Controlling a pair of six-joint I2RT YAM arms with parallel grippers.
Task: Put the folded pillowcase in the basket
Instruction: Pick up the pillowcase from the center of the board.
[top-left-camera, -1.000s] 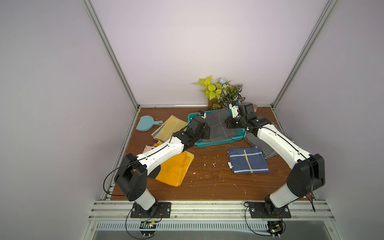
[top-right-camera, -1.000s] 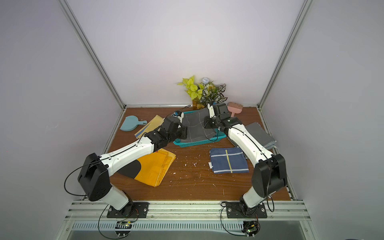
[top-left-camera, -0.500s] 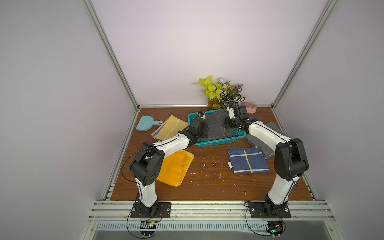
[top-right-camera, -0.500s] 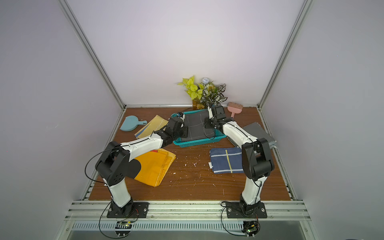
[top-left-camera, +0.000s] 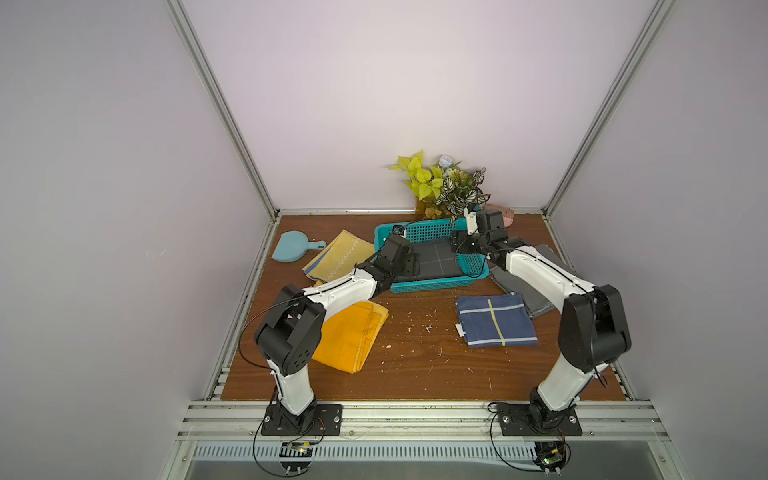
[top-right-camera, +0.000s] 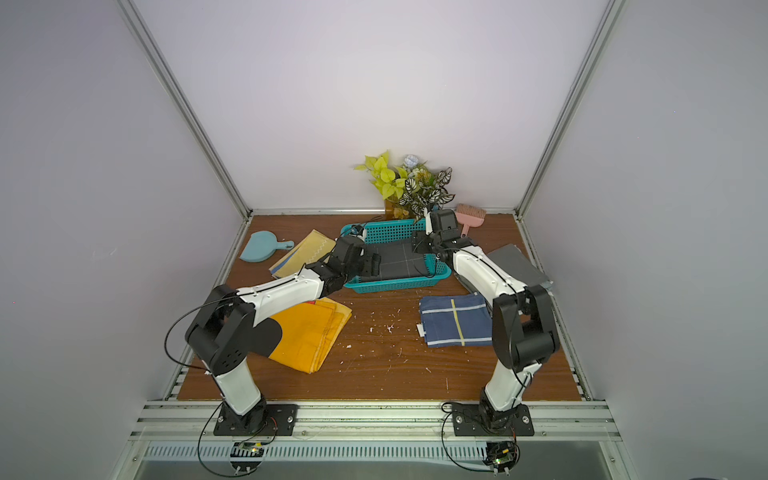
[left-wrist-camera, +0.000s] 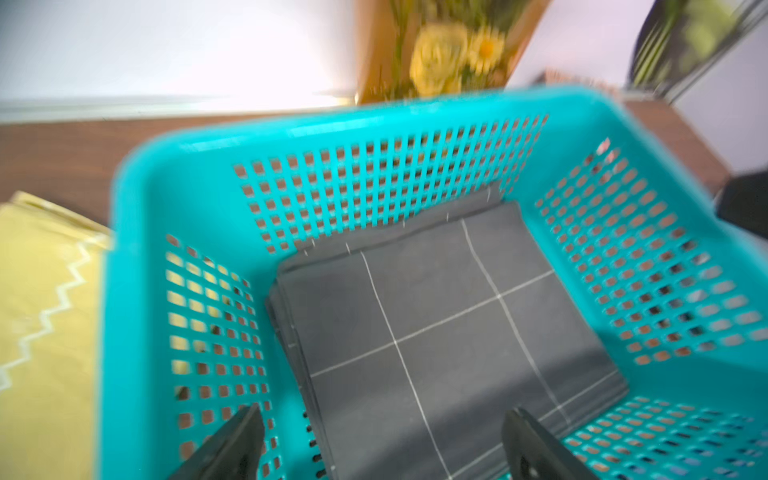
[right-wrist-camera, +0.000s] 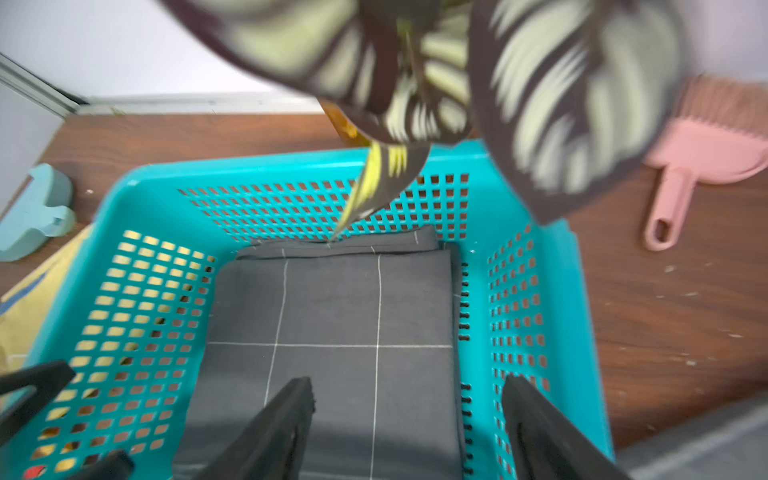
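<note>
**Pillowcase down, both grippers let go**

The folded dark-grey pillowcase with thin white grid lines lies flat on the floor of the teal perforated plastic basket, just ahead of and below both tools. A second ago the two grippers were pinched shut on it, holding it up over the basket. Now the left gripper and right gripper stand wide apart, holding nothing. The placing looks done; only backing out remains. Striped plant leaves hang close above the right gripper.
</note>
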